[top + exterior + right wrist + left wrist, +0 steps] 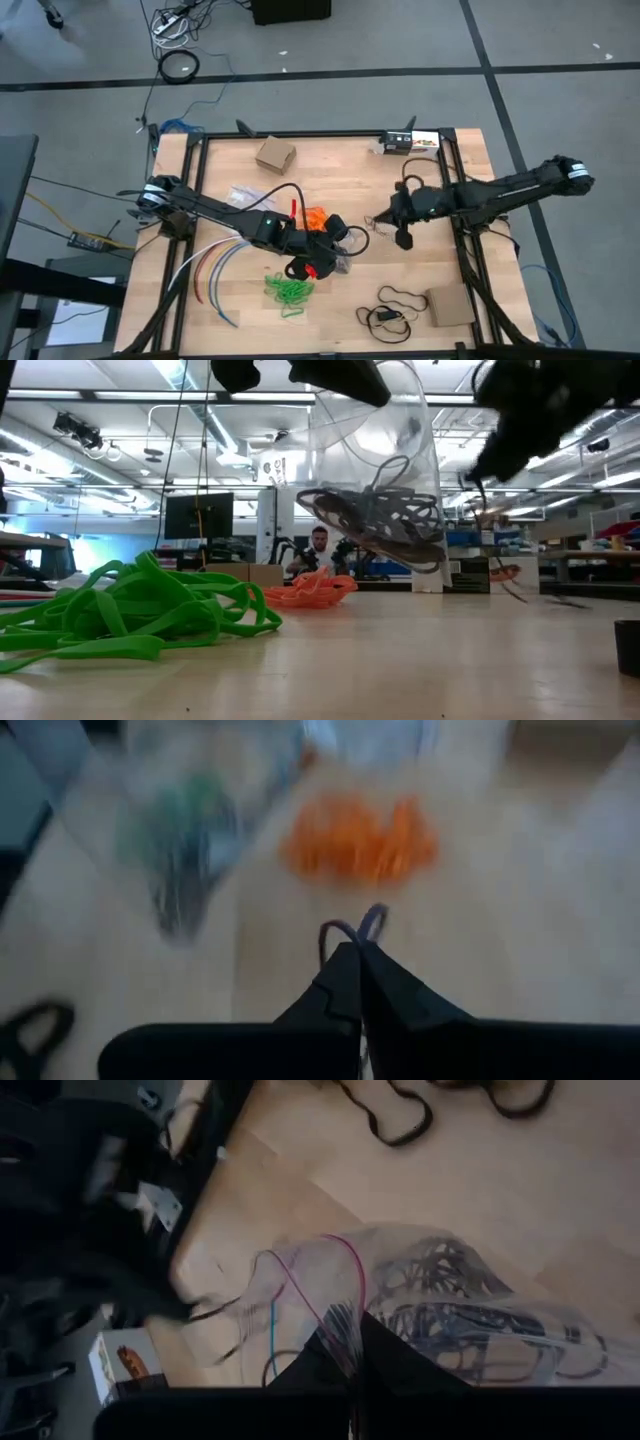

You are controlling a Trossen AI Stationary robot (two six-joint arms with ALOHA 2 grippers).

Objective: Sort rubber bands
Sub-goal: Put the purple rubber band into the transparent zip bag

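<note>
Above the table's middle, right claw [358, 952] pinches a dark rubber band [350, 928]; left claw [352, 1342] grips a clear bag [440, 1305].

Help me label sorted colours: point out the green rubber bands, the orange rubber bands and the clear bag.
green rubber bands [130, 610], low view, heap's middle.
orange rubber bands [310, 591], low view, heap's middle.
clear bag [385, 470], low view, its upper wall.

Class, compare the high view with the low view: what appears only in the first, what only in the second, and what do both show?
Only the high view shows the cardboard box, the coloured cables and the black cord loop. Only the low view shows the room behind, with a person and a monitor. Both show the green rubber bands, the orange rubber bands, and a clear plastic bag with dark rubber bands in it.
</note>
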